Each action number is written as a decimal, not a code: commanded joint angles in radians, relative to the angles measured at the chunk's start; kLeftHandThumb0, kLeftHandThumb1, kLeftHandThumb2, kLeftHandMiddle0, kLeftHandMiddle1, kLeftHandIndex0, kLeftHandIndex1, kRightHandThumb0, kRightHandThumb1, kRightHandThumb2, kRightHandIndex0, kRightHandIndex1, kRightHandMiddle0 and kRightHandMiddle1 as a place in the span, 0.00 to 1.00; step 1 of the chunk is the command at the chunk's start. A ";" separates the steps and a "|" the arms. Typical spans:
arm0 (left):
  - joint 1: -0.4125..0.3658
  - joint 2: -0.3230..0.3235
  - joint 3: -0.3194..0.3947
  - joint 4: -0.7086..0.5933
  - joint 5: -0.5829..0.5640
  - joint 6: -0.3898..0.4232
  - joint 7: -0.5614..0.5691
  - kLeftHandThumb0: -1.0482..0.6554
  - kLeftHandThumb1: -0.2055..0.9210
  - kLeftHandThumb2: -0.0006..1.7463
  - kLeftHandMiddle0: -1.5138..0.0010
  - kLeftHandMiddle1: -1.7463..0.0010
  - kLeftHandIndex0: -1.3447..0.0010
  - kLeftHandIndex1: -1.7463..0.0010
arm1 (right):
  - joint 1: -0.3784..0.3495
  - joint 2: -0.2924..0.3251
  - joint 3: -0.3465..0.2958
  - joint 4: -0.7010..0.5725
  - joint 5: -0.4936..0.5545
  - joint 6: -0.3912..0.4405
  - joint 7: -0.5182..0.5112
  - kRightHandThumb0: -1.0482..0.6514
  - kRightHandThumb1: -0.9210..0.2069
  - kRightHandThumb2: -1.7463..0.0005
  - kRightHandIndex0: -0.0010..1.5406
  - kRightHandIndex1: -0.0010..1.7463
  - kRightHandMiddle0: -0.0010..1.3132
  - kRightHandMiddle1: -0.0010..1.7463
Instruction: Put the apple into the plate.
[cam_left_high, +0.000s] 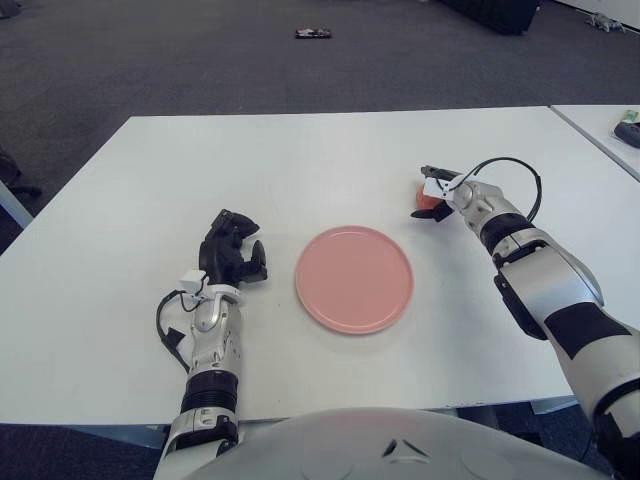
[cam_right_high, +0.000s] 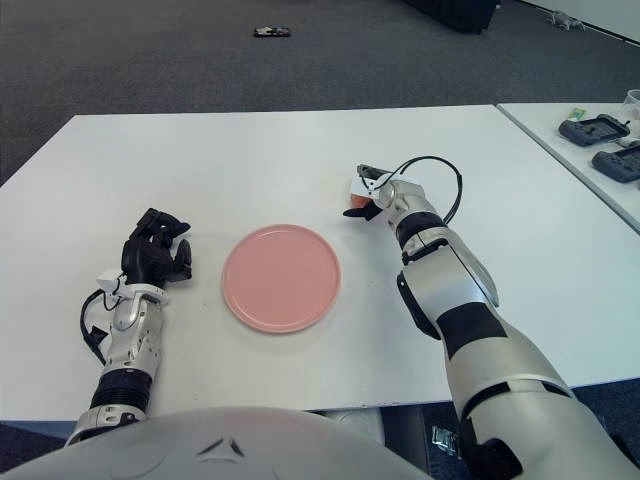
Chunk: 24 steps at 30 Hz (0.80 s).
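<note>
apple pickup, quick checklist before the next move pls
1. Right hand at the apple: ok.
2. Firm grasp on the apple: cannot tell, fingers hide most of it.
3. Apple lifted off the table: cannot tell.
4. Pink plate bare and ready: ok.
5. Path from apple to plate free of objects: ok.
6. Left hand left of the plate, out of the way: ok.

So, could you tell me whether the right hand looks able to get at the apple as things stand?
Probably yes: the right hand is already at the apple, its fingers around it, with nothing between them.
</note>
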 joint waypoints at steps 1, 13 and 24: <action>0.045 -0.003 0.008 0.041 -0.001 0.032 0.013 0.61 0.10 1.00 0.38 0.00 0.46 0.06 | 0.044 0.002 -0.006 0.023 0.015 0.020 0.023 0.11 0.36 0.51 0.01 0.00 0.00 0.22; 0.045 -0.005 0.015 0.031 -0.016 0.052 0.014 0.61 0.11 1.00 0.38 0.00 0.47 0.06 | 0.076 0.001 -0.061 0.018 0.058 -0.010 -0.081 0.35 0.62 0.27 0.00 0.75 0.03 0.93; 0.043 -0.012 0.027 0.023 -0.047 0.069 0.006 0.61 0.11 1.00 0.38 0.00 0.46 0.06 | 0.082 -0.006 -0.039 0.019 0.042 -0.049 -0.181 0.36 0.45 0.33 0.08 0.97 0.38 1.00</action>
